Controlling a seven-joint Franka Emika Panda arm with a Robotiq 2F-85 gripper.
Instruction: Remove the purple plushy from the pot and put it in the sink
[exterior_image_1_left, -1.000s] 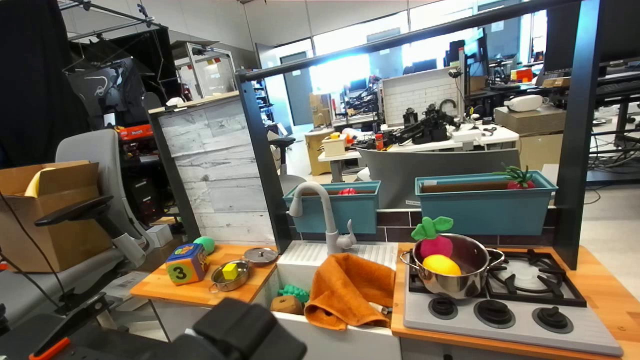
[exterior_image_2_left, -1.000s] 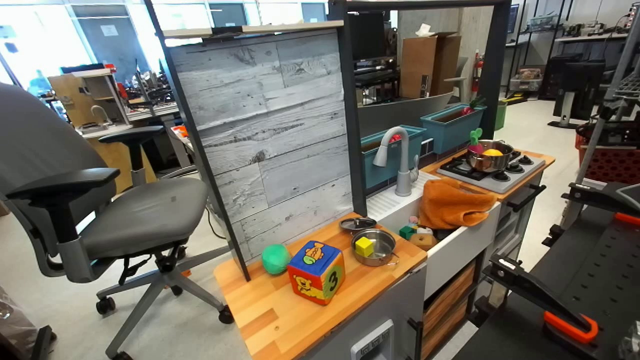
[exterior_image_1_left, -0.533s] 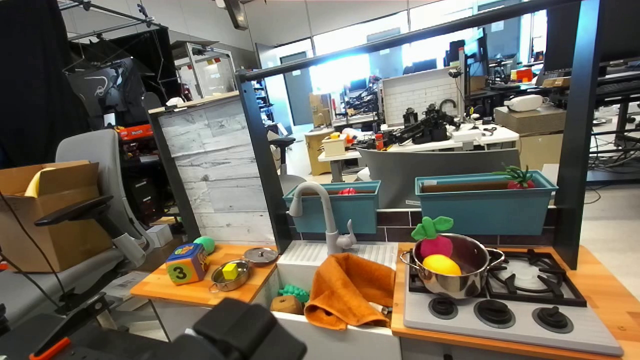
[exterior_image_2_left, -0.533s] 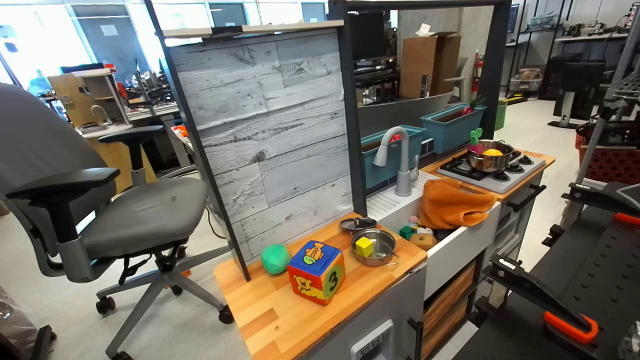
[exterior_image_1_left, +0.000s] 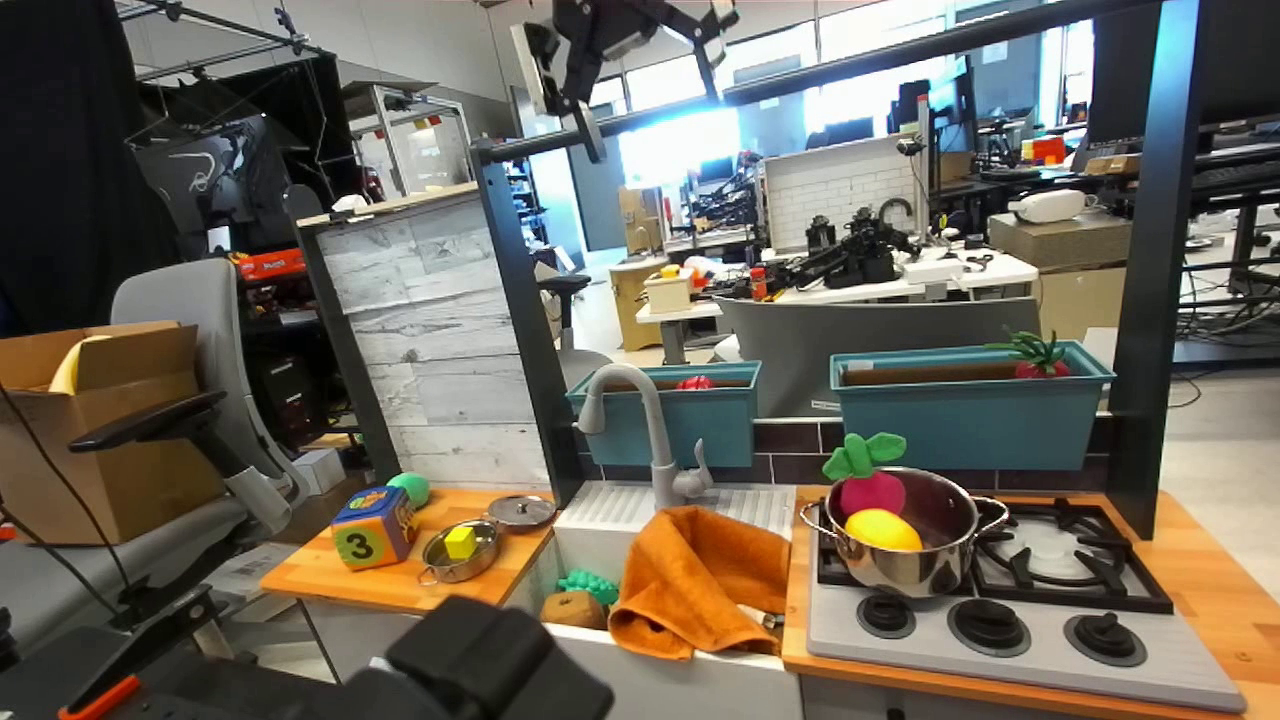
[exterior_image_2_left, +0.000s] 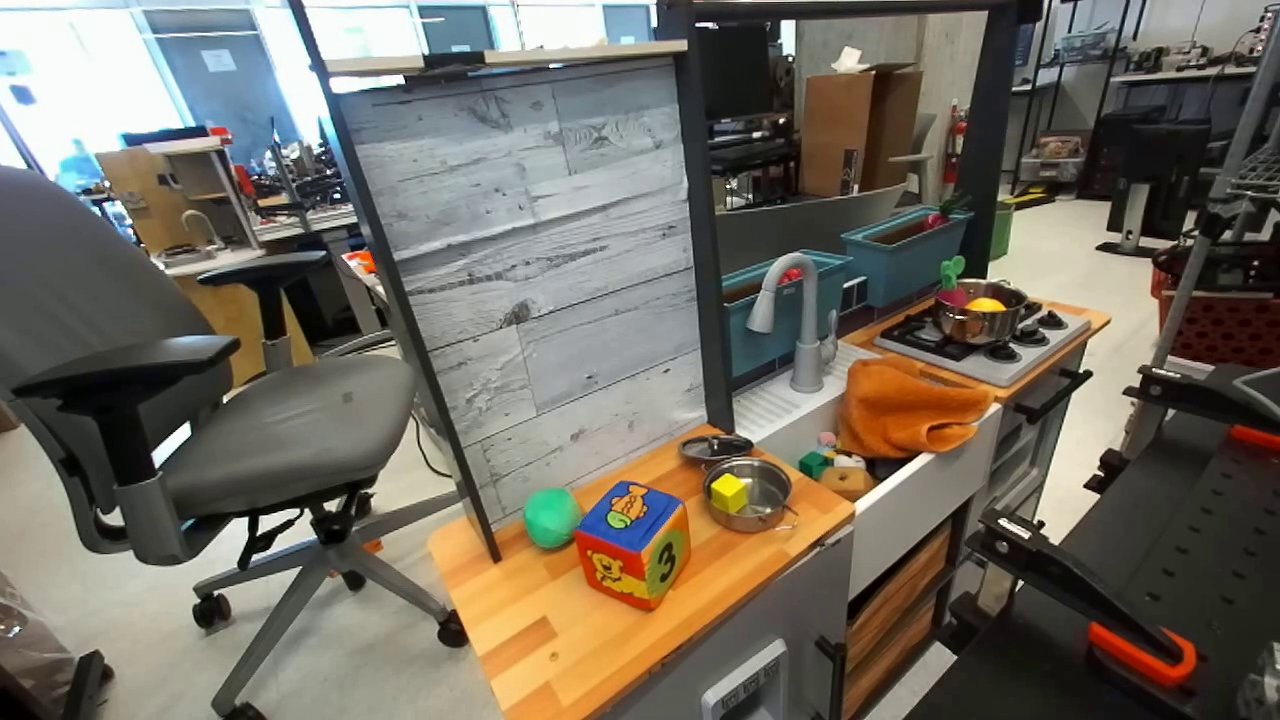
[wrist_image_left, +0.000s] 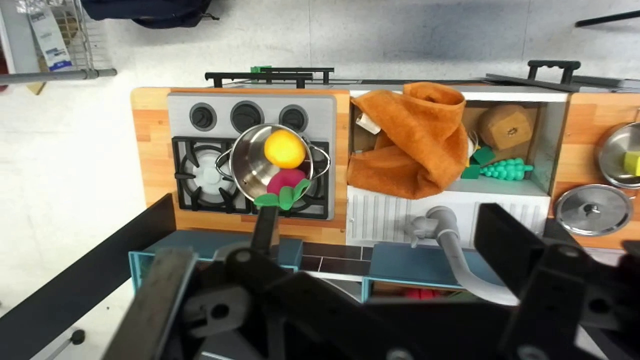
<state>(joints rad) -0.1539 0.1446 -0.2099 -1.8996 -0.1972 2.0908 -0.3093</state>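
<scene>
The purple plushy (exterior_image_1_left: 872, 495), a magenta toy with green leaves, sits in the steel pot (exterior_image_1_left: 905, 572) and leans on its rim. Both also show in the wrist view, the plushy (wrist_image_left: 285, 181) and the pot (wrist_image_left: 250, 162). A yellow round toy (wrist_image_left: 285, 149) lies beside it in the pot. The light sink (exterior_image_1_left: 590, 547) is next to the stove, with toys and an orange towel in it. My gripper (exterior_image_1_left: 652, 118) is open and empty, high above the kitchen near the top bar. In the wrist view its fingers (wrist_image_left: 380, 215) are wide apart over the faucet area.
The orange towel (exterior_image_1_left: 700, 580) covers much of the sink and hangs over its front. The grey faucet (exterior_image_1_left: 655, 430) arches behind it. Teal tubs (exterior_image_1_left: 965, 425) stand behind the stove. A black top bar (exterior_image_1_left: 800, 80) spans the frame. A small pan (exterior_image_2_left: 750, 495) and a cube (exterior_image_2_left: 635, 545) sit on the counter.
My gripper has come into an exterior view from the top edge and moved down and to the right. The plushy, pot and towel have not moved.
</scene>
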